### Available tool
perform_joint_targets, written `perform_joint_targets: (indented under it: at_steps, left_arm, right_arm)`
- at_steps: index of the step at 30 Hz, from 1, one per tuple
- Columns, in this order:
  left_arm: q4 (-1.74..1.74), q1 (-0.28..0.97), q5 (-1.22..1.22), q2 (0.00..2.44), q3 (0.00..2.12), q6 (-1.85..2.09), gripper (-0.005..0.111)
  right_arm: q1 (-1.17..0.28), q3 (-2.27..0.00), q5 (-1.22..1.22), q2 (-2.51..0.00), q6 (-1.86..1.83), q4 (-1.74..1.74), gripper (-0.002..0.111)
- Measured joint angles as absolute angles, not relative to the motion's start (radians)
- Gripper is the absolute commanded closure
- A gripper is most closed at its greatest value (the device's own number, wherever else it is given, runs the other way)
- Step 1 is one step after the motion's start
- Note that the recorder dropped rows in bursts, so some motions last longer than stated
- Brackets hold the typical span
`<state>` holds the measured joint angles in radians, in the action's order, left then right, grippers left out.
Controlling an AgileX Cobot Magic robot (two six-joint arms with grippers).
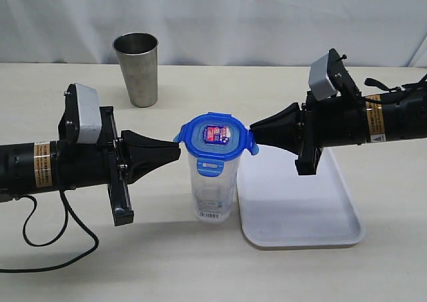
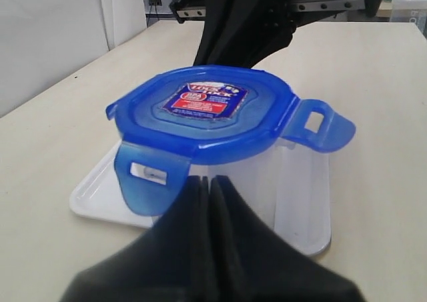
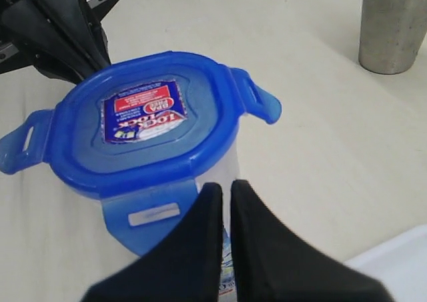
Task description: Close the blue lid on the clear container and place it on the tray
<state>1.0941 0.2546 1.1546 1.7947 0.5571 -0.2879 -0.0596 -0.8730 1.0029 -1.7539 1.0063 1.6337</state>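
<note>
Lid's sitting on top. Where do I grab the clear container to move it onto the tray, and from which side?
Likely the straight walls of the clear container at mid-height, below the blue lid, pincer level, coming from the tray side. It stands upright, tall and narrow, and the lid's side flaps jut out, so higher up gives poor purchase. The right pincer is shut: open it first.
</note>
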Motion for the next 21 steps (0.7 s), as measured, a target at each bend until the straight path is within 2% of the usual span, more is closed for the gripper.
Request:
perform_joint_targets:
  at_steps: [21]
  left_arm:
    - [1.141, 0.255, 1.091, 1.822, 0.557, -0.342, 0.107]
  right_arm:
    - [-0.060, -0.873, 1.003, -1.754, 1.006, 1.638, 0.104]
